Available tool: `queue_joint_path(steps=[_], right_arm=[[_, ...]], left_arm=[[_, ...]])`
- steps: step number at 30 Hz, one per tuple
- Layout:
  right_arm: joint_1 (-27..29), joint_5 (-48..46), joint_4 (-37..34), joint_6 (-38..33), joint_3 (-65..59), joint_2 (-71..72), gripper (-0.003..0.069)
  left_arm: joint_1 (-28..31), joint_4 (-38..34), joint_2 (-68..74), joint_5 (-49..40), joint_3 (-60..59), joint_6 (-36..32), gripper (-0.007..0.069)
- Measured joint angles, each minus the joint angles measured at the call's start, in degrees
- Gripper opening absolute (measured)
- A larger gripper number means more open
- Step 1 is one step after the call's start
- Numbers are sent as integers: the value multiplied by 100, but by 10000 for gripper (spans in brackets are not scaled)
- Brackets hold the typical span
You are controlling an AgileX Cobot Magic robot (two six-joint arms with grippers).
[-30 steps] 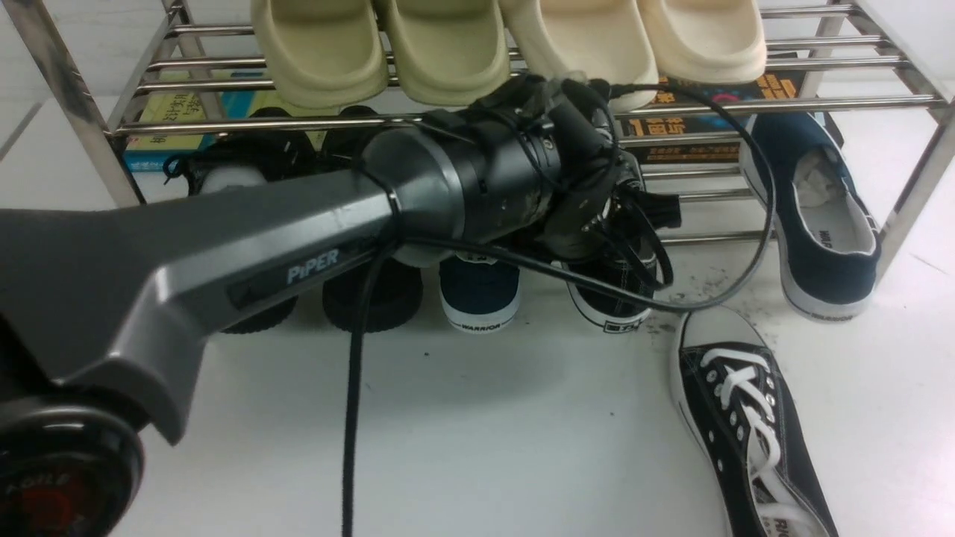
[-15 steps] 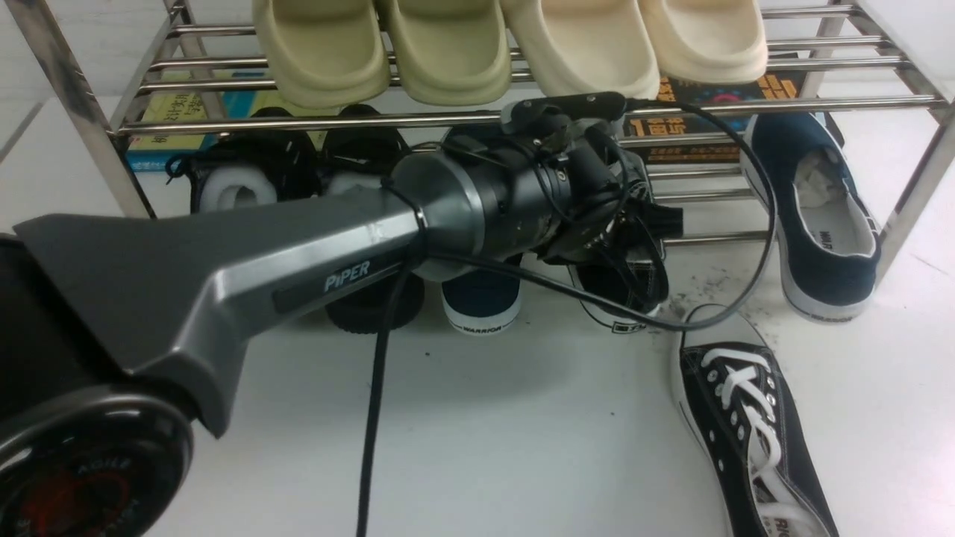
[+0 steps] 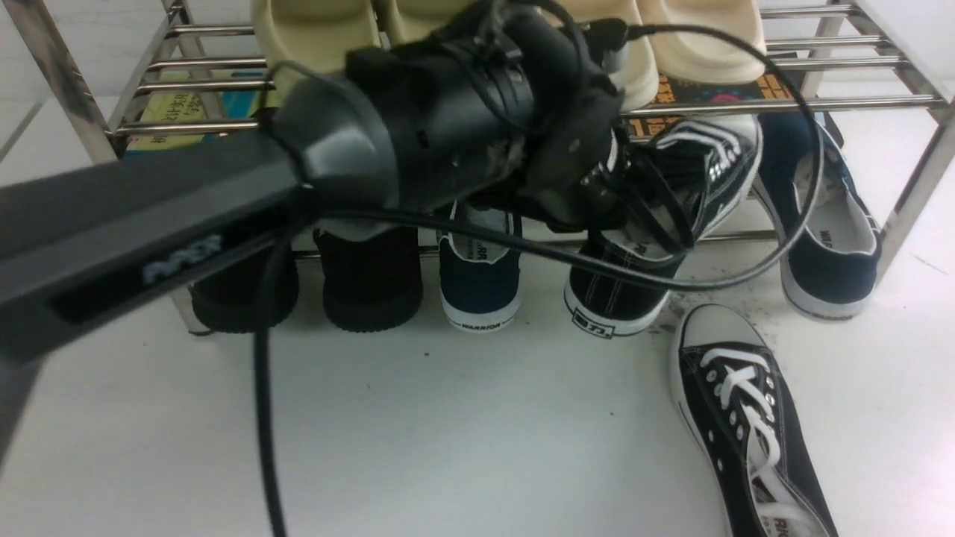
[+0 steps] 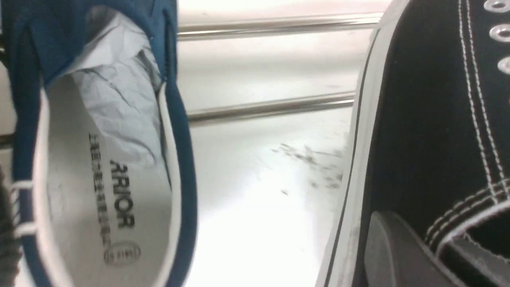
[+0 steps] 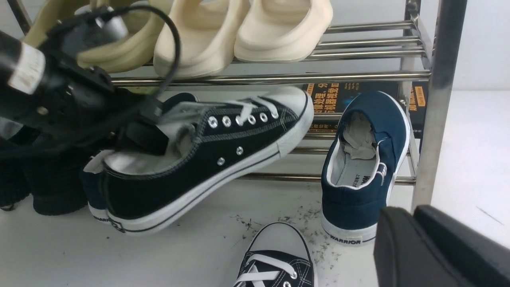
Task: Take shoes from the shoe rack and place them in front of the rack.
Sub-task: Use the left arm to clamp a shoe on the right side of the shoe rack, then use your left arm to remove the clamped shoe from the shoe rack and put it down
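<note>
Cream slides (image 5: 279, 32) sit highest; lower down stand two all-black shoes (image 3: 369, 280), paper-stuffed navy slip-ons (image 3: 828, 246), and books (image 3: 701, 93) behind.

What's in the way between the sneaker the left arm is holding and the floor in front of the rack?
Nothing visible. The floor straight ahead of the held sneaker is bare; the other sneaker lies further right. The held sneaker's raised toe is close under the rack's upper bar.

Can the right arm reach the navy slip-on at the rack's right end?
Probably yes: the right gripper sits near the navy slip-on, only bare surface between; the left gripper, shut on the black sneaker, is off to one side.
</note>
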State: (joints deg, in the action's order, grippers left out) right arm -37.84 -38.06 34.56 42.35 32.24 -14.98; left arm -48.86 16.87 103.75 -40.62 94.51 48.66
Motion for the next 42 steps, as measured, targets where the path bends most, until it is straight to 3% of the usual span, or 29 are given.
queue_joint_path(steps=[17, 22, 25, 30, 35, 37, 42], right_arm=[[0, 5, 39, 4, 0, 0, 81], [0, 5, 39, 4, 0, 0, 85], [0, 5, 39, 4, 0, 0, 84], [0, 1, 45, 4, 0, 0, 84], [0, 6, 230, 4, 0, 0, 84], [0, 6, 338, 4, 0, 0, 84], [0, 6, 349, 4, 0, 0, 87]], left_arm=[[7, -1980, -1332, -2181, 0, -2021, 11], [7, -2043, -1741, -2980, -6, -2246, 11], [7, -1976, -1924, -3019, -158, -2220, 12], [0, -1847, -2695, -3019, -1038, -1533, 11], [-507, -1647, -3331, -2829, -2631, -255, 11], [-1012, -1563, -3321, -1994, -3404, 630, 11], [-1481, -1157, -3088, -530, -3948, 1791, 11]])
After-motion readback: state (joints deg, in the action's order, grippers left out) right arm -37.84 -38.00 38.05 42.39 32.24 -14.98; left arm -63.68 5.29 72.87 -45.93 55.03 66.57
